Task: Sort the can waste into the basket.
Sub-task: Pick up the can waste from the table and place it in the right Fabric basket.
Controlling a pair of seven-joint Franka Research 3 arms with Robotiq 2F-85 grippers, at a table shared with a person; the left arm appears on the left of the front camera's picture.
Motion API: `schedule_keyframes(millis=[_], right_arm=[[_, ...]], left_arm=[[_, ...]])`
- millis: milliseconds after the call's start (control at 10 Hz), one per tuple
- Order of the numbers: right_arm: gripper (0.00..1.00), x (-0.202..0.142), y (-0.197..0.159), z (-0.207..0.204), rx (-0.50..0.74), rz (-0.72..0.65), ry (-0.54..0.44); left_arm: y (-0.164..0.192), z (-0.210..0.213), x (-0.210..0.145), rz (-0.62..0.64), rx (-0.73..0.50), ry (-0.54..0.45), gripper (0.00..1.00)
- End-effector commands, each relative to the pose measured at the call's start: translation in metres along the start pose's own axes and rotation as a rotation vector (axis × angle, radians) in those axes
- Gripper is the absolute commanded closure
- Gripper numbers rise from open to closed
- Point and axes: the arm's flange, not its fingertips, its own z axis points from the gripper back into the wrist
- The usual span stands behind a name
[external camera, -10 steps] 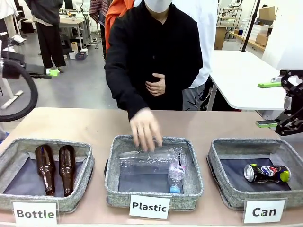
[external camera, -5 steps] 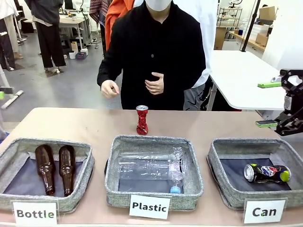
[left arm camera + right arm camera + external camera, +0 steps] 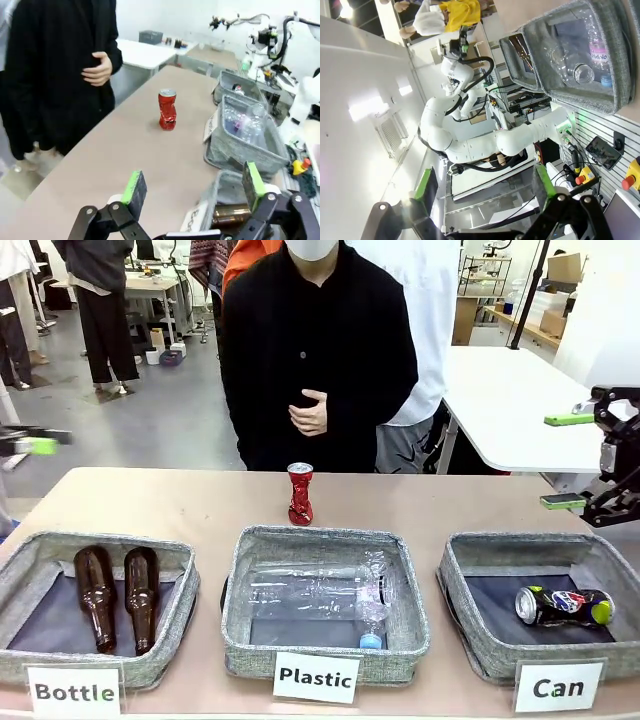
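A crushed red can with a silver top (image 3: 300,494) stands upright on the table, just behind the middle bin; the left wrist view has this red can (image 3: 167,109) well ahead of my left gripper (image 3: 194,185), whose jaws stand open and hold nothing. A dark crushed can (image 3: 563,606) lies in the grey basket (image 3: 478,648) behind the "Can" sign (image 3: 558,687). At the far left edge, off the table, hovers my left gripper (image 3: 38,443). My right gripper (image 3: 565,460) hangs open above the basket's far right corner, and its wrist view shows the right gripper (image 3: 485,185) with nothing in it.
The "Plastic" bin (image 3: 238,635) holds clear bottles, and the "Bottle" bin (image 3: 165,660) holds two brown glass bottles (image 3: 118,596). A person in black stands at the far side, one hand (image 3: 310,412) held at the waist. Bare tabletop surrounds the red can.
The person's hand set the red can on the table behind the Plastic bin and drew back to the body. My left arm shifted at the left edge. The right gripper stayed put.
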Motion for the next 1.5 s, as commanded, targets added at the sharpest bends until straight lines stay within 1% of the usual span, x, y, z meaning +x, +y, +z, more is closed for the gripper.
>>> schedule_keyframes(millis=[0,100,200,400,500,600,700,800,900,1000,1100,1200,1300,1400], right_arm=[[0.00,-0.002,0.004,0.000,0.002,-0.020,-0.006],[0.00,-0.002,0.004,0.000,0.002,-0.020,-0.006],[0.00,-0.002,0.004,0.000,0.002,-0.020,-0.006],[0.00,-0.002,0.004,0.000,0.002,-0.020,-0.006],[0.00,-0.002,0.004,0.000,0.002,-0.020,-0.006],[0.00,-0.002,0.004,0.000,0.002,-0.020,-0.006],[0.00,-0.002,0.004,0.000,0.002,-0.020,-0.006],[0.00,-0.002,0.004,0.000,0.002,-0.020,-0.006],[0.00,-0.002,0.004,0.000,0.002,-0.020,-0.006],[0.00,-0.002,0.004,0.000,0.002,-0.020,-0.006],[0.00,-0.002,0.004,0.000,0.002,-0.020,-0.006],[0.00,-0.002,0.004,0.000,0.002,-0.020,-0.006],[0.00,-0.002,0.004,0.000,0.002,-0.020,-0.006],[0.00,-0.002,0.004,0.000,0.002,-0.020,-0.006]], left_arm=[[0.028,-0.080,0.041,0.017,-0.029,0.148,0.00],[0.039,-0.125,0.052,0.005,0.007,0.227,0.00],[0.046,-0.164,0.059,-0.032,-0.047,0.295,0.00],[0.058,-0.252,0.050,-0.079,-0.037,0.457,0.00],[0.064,-0.286,0.043,-0.116,-0.079,0.482,0.00],[0.066,-0.307,0.039,-0.181,0.013,0.462,0.00],[0.061,-0.323,0.035,-0.250,0.118,0.460,0.00],[0.059,-0.328,0.043,-0.141,0.217,0.511,0.00],[0.060,-0.324,0.030,-0.178,0.015,0.473,0.00],[0.060,-0.324,0.030,-0.178,0.015,0.473,0.00],[0.061,-0.336,0.034,-0.193,0.109,0.482,0.00],[0.065,-0.342,0.026,-0.220,0.034,0.455,0.00],[0.074,-0.341,0.025,-0.246,0.003,0.416,0.00],[0.077,-0.342,0.019,-0.247,-0.032,0.382,0.00]])
